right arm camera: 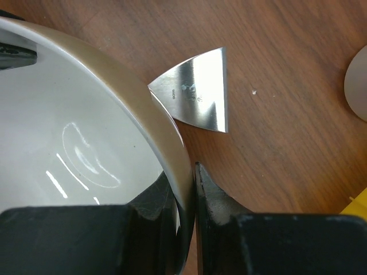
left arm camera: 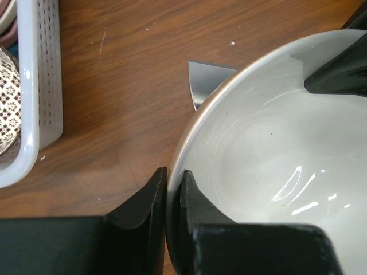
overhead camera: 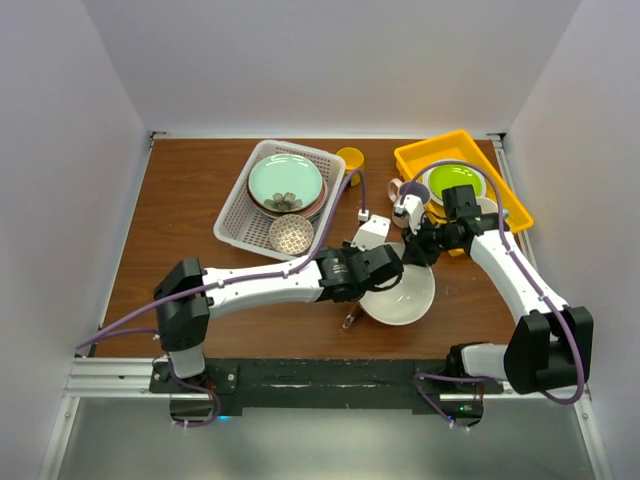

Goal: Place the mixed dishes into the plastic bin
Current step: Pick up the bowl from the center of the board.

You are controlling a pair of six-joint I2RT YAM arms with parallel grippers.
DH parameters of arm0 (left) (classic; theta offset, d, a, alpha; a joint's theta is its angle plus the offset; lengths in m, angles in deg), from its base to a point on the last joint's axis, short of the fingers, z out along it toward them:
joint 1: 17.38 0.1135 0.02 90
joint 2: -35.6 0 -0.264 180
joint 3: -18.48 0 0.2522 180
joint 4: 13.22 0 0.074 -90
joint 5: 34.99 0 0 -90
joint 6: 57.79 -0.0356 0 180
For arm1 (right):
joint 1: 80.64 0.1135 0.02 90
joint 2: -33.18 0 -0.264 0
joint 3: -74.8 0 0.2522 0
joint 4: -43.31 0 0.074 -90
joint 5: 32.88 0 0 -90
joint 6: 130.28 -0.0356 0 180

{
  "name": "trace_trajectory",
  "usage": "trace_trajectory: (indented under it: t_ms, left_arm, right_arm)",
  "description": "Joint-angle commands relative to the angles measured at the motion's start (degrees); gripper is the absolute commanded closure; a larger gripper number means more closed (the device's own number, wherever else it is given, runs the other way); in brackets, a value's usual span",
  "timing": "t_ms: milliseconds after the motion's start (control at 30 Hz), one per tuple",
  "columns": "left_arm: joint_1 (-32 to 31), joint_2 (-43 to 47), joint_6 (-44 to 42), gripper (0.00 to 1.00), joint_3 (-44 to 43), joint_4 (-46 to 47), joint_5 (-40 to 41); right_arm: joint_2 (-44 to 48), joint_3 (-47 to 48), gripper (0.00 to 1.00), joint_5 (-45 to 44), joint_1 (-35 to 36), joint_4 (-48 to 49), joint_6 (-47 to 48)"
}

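The large cream bowl (overhead camera: 405,293) is held up above the wooden table at centre right, over a metal spatula blade (left arm camera: 203,83). My left gripper (overhead camera: 385,268) is shut on the bowl's rim; in the left wrist view its fingertips (left arm camera: 173,183) pinch the rim, one inside and one outside the bowl (left arm camera: 269,172). My right gripper (overhead camera: 420,245) is shut on the far rim, and the right wrist view (right arm camera: 186,183) shows it clamping the bowl (right arm camera: 74,126). The white plastic bin (overhead camera: 232,215) stands at the back left. It holds a pale green plate (overhead camera: 286,180) on stacked plates and a small patterned bowl (overhead camera: 290,233).
A yellow mug (overhead camera: 350,158) stands just right of the bin. A purple-lined cream mug (overhead camera: 412,190) is partly hidden behind my right wrist. A yellow tray (overhead camera: 415,157) at the back right holds a lime-green plate (overhead camera: 450,180). The spatula's handle end (overhead camera: 348,320) pokes out left of the bowl.
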Motion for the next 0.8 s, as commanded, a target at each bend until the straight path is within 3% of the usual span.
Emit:
trace_trajectory:
  t_ms: [0,100,233,367,467,600,767]
  left_arm:
    - [-0.7,0.8,-2.3,1.0,-2.0,-4.6,5.5]
    - [-0.8,4.7,-5.6,1.0,0.2,-0.1,5.9]
    - [-0.8,10.6,-11.8,1.0,5.3,9.8,4.5]
    - [-0.5,14.6,-14.8,1.0,7.4,13.3,3.7]
    - [0.2,15.4,-15.5,1.0,7.3,13.1,3.0]
    - [1.3,16.7,-16.3,1.0,8.1,13.2,1.8]
    - [3.6,20.2,-16.7,1.0,10.3,14.8,-1.1]
  right_arm:
    - [3.0,2.2,1.0,10.7,0.2,0.0,-1.8]
    - [3.0,3.0,1.0,13.2,0.1,-2.4,1.2]
    - [3.2,3.6,0.86,15.7,-0.1,-5.0,4.1]
    - [3.7,4.1,0.53,17.5,-0.9,-6.9,6.0]
    - [4.5,4.6,0.35,19.9,-1.9,-8.3,7.4]
    - [5.5,4.9,0.24,23.4,-3.2,-10.2,9.4]
    - [6.2,5.1,0.2,24.9,-5.2,-11.0,10.1]
